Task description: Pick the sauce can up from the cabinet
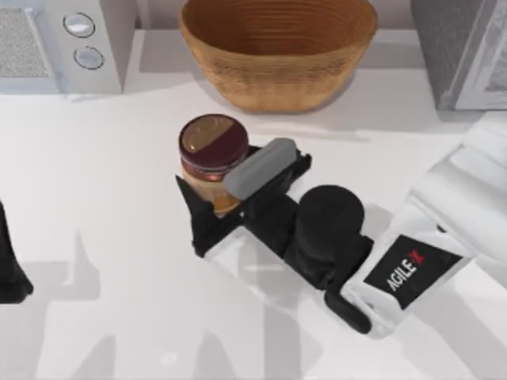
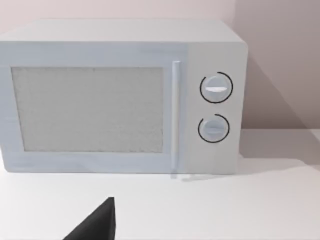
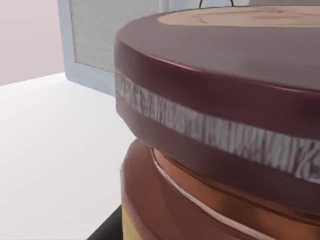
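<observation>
The sauce can (image 1: 212, 142), maroon with a bronze top and a tan label, stands upright between the fingers of my right gripper (image 1: 223, 180) over the middle of the table. The gripper is shut on the can's sides, and the arm reaches in from the lower right. Seen close up in the right wrist view, the sauce can (image 3: 225, 125) shows its maroon lid rim and its brown body below. The cabinet (image 1: 459, 47), grey speckled with a pale front, stands at the far right corner, well apart from the can. My left gripper (image 1: 9, 273) is parked at the table's left edge.
A large woven basket (image 1: 277, 47) sits at the back centre, just behind the can. A white microwave (image 1: 55, 39) with two knobs stands at the back left, and the left wrist view faces this microwave (image 2: 120, 100). The white table (image 1: 119, 332) stretches to the front left.
</observation>
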